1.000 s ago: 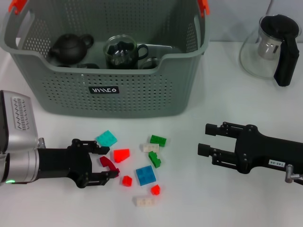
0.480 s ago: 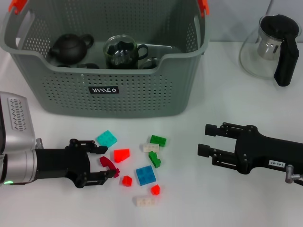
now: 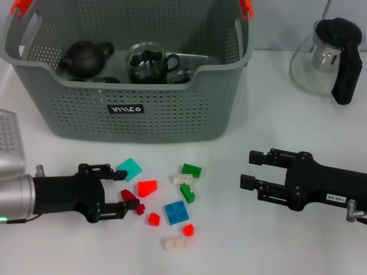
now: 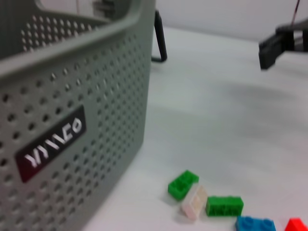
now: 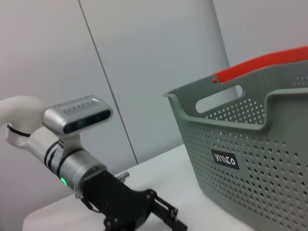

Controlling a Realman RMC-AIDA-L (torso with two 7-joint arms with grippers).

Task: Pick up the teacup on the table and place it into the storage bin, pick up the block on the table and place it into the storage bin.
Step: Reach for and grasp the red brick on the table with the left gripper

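Head view: storage bin [image 3: 137,109] already holds the tea things at the back of the table. Left gripper [image 3: 120,195] hangs low among scattered blocks, fingers spread, one over the dark red block [image 3: 129,197]. Closing off-centre could squirt it sideways into the neighbouring red wedge [image 3: 147,187]. Right gripper [image 3: 248,169] idles open, well apart.

Head view steeply downward, both wrist views low, sharing storage bin [image 3: 132,109], perhaps.
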